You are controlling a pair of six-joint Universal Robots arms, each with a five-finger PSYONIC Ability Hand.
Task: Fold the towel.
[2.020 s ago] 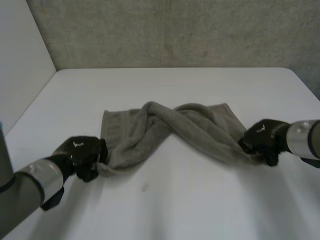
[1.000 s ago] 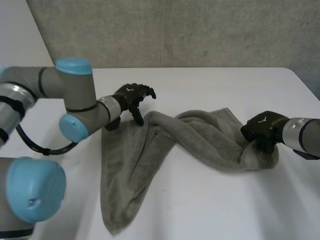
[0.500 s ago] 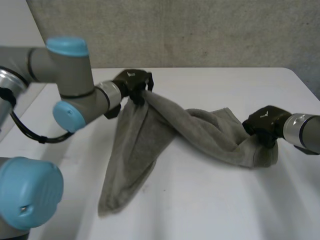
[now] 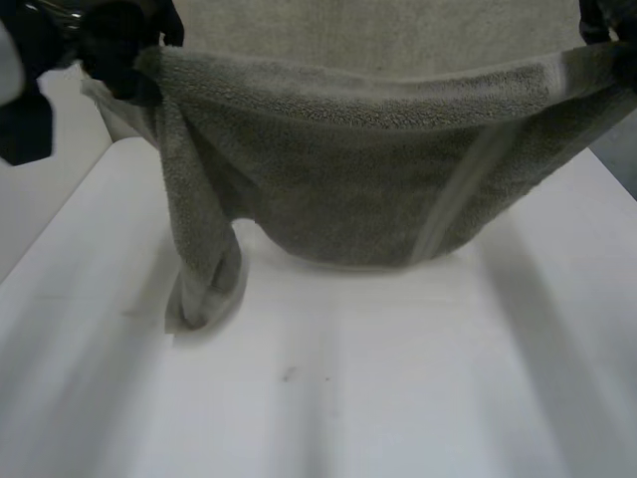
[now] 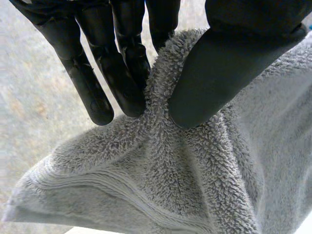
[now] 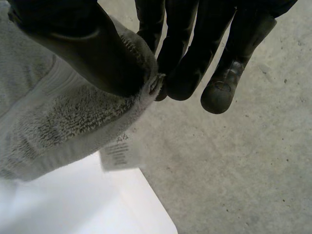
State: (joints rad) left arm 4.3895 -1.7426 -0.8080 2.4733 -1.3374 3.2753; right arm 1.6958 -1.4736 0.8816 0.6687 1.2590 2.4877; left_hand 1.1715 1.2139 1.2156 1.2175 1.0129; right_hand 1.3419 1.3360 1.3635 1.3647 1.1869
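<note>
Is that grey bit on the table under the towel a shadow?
Head view: probably, a faint soft one; the towel sags over the table. Left wrist view: the left hand pinches it, dark against pale loops. Right wrist view: the right hand pinches an edge; the table there is bright white.

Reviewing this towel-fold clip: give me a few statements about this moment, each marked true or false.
1. The left robot hand pinches the towel between thumb and fingers. True.
2. The right robot hand is open and off the towel. False: its thumb and fingers pinch the towel's edge.
3. The towel lies flat on the table. False: it hangs stretched between the two robot hands, its middle sagging above the table.
4. A small label hangs from the towel's edge near the right robot hand. True.
</note>
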